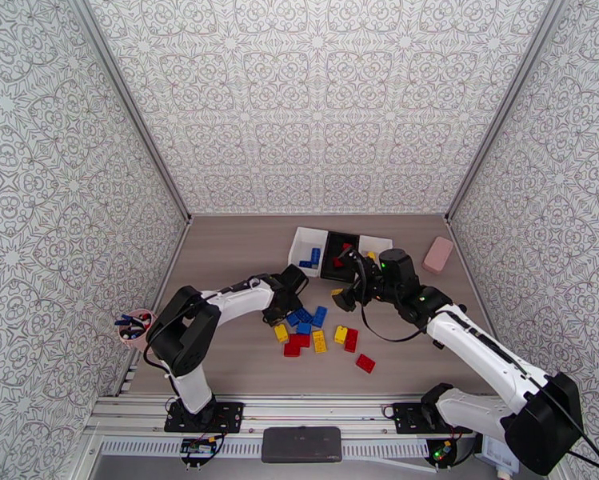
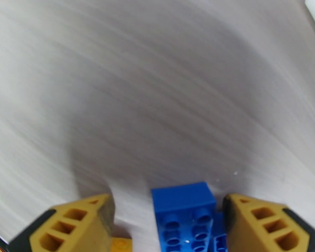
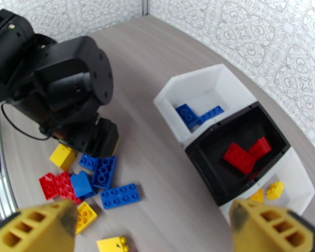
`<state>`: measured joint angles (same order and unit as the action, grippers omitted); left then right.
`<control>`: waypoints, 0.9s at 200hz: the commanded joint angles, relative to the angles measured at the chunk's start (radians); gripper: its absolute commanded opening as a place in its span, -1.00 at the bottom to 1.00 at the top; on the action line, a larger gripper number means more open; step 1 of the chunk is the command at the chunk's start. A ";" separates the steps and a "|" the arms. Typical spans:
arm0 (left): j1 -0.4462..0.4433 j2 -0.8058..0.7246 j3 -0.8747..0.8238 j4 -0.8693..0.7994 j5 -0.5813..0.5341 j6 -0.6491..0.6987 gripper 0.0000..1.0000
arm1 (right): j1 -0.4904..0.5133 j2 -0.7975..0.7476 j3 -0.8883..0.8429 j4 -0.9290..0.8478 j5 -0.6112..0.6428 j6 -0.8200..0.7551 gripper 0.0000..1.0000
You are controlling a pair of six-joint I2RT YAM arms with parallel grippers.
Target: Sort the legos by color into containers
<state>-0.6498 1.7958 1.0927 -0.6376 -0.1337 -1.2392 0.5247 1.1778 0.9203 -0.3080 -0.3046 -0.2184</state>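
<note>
Pickup is judged in hand: a blue studded plastic brick [image 2: 184, 219] lies ungripped between the parted fingers [image 2: 73, 225] of the left claw [image 2: 168, 202]. Closure, then carriage to the blue-holding white bin [image 1: 303, 238] beyond, is required. The right claw [image 3: 153, 211] is held wide open, empty.

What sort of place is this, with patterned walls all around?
Probably a robot test booth: patterned wall panels box in a wooden table, left arm and right arm are bolted at its edge, and Lego bricks lie beside sorting bins.
</note>
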 commanded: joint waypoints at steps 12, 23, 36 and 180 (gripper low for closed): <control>0.006 0.022 -0.010 0.016 0.027 -0.012 0.19 | 0.009 -0.010 -0.012 -0.017 -0.026 -0.001 0.98; 0.005 0.022 -0.011 0.014 0.026 -0.015 0.05 | 0.009 -0.013 -0.012 -0.019 -0.026 -0.001 0.98; 0.006 0.022 -0.011 0.017 0.028 -0.015 -0.04 | 0.009 -0.018 -0.012 -0.019 -0.027 -0.001 0.98; 0.018 -0.132 -0.017 0.033 -0.058 0.043 -0.43 | 0.009 -0.032 -0.009 -0.010 -0.054 0.001 0.98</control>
<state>-0.6384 1.7130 1.0451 -0.5987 -0.1364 -1.2404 0.5247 1.1572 0.9195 -0.3229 -0.3298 -0.2184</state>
